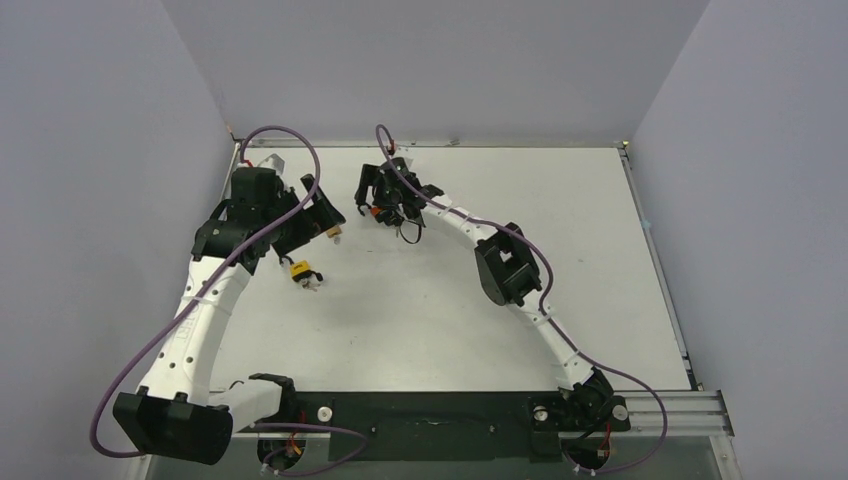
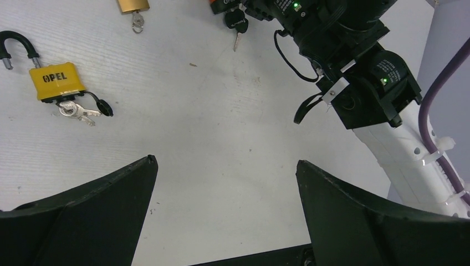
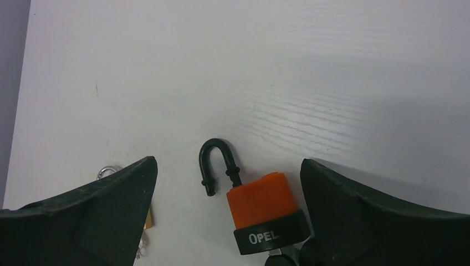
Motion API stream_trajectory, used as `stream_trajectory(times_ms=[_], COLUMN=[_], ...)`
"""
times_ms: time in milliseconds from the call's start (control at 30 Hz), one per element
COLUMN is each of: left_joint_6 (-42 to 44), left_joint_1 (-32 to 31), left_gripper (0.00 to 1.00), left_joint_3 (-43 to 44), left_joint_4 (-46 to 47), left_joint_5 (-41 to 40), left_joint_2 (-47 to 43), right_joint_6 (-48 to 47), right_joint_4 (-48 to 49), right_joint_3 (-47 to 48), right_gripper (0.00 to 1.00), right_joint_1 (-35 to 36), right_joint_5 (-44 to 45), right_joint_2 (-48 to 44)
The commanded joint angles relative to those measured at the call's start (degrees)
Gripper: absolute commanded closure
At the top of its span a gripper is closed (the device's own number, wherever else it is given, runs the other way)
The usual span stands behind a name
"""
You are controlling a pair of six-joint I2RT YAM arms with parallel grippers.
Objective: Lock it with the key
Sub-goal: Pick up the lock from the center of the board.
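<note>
An orange padlock (image 3: 259,199) with a black "OPEL" base lies on the table, its black shackle (image 3: 212,148) open. It sits between the fingers of my open right gripper (image 3: 228,160), nearer the right finger. A black-headed key (image 2: 237,23) hangs from its base. A yellow padlock (image 2: 55,81), shackle open, lies with its keys (image 2: 76,111) at its base, far left of my open, empty left gripper (image 2: 225,160). In the top view the yellow padlock (image 1: 299,269) is in front of the left gripper (image 1: 330,212), and the right gripper (image 1: 378,198) is over the orange one.
A brass padlock (image 2: 133,5) with a small key lies between the two grippers; in the right wrist view it is mostly hidden behind the left finger (image 3: 100,205). The right arm's wrist (image 2: 354,61) is close on the left gripper's right. Walls enclose the white table (image 1: 560,200).
</note>
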Motion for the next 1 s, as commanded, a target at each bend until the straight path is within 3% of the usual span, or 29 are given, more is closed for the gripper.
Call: stream_trajectory(times_ms=[0,200,467,800,967], left_joint_6=[-1.0,-1.5,-2.5,-3.3,-3.7], left_joint_1=[1.1,1.9,2.6,3.4,3.7], left_gripper=[0.03,0.04,0.04,0.05,0.05], left_joint_3=[1.4,0.8,-1.3,-1.8,-2.7], left_joint_4=[1.0,1.8,3.6,4.2,4.6], left_joint_5=[2.4,4.3,6.2,7.8,8.3], left_joint_2=[-1.5,-1.8,-2.5,-3.0,-3.2], right_joint_6=[3.4,-0.7,-8.7,-15.7,-17.0], right_joint_4=[-1.6,-8.4,-21.7,-21.2,-20.0], right_joint_3=[0.8,-0.5,-0.9,3.8,-0.1], right_gripper=[0.04,0.07,0.15,0.24,0.32], right_joint_1=[1.1,2.2,5.4,6.8,7.1], right_joint_5=[0.9,7.0,23.6,25.3,24.1], right_joint_2=[-0.4,-2.9,-5.3,-2.5,-4.2])
